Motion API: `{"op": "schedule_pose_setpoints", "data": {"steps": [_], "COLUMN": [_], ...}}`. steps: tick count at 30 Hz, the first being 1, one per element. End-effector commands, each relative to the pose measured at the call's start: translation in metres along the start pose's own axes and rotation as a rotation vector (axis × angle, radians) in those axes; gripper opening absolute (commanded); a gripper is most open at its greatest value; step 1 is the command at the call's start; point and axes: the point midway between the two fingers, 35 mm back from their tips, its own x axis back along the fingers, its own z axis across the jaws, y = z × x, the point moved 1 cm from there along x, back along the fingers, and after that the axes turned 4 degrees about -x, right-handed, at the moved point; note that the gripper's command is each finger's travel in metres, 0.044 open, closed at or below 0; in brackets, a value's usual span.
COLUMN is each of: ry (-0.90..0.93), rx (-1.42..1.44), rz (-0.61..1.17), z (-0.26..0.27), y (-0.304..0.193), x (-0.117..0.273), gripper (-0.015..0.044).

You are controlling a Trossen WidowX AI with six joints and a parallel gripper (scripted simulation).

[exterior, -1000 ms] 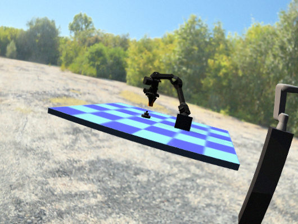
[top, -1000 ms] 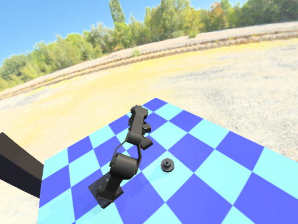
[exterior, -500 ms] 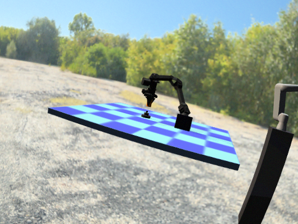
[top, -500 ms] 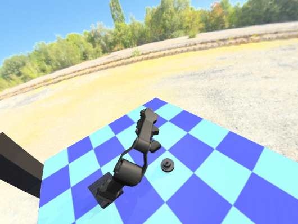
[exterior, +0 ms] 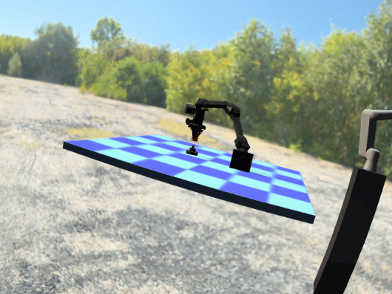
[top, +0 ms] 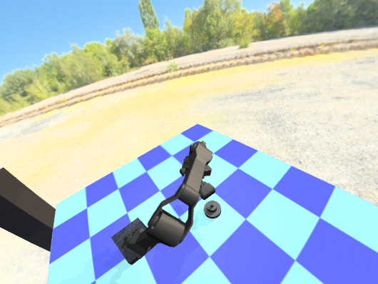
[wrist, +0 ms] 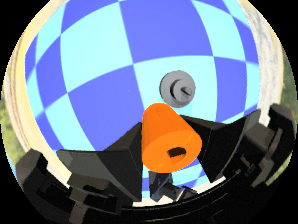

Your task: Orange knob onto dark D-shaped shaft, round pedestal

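Note:
The orange knob (wrist: 167,145) (exterior: 194,139) is a tapered cylinder. In the wrist view its end with the dark hole faces the camera. My gripper (wrist: 160,121) (exterior: 194,137) is shut on the knob, one dark finger on each side. The round pedestal (wrist: 166,96) (top: 213,215) (exterior: 191,152) stands on the table with the short shaft (wrist: 186,92) (top: 212,206) (exterior: 192,147) upright at its middle. In the exterior view the knob hangs above the shaft, with a gap between them. The knob is hidden in the top view. The shaft's flat side cannot be made out.
The arm's base (top: 130,240) (exterior: 241,160) stands on the blue and cyan checkered table (top: 239,193) (exterior: 200,171). A dark post (top: 21,207) stands beyond the table's left edge in the top view. Another dark post (exterior: 344,236) stands at the right in the exterior view.

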Motion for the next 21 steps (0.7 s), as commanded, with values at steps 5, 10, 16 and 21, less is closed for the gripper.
{"op": "schedule_pose_setpoints", "data": {"steps": [5, 10, 16, 21], "ry": [-0.003, -0.01, -0.021, -0.023], "rx": [-0.007, -0.009, -0.011, -0.012], "rz": [-0.016, -0.015, -0.015, -0.014], "z": [-0.025, -0.038, -0.055, -0.059], "y": [0.012, 0.017, 0.022, 0.023], "x": [-0.002, -0.006, -0.011, -0.013], "gripper": [0.0, 0.0, 0.0, 0.0]}}
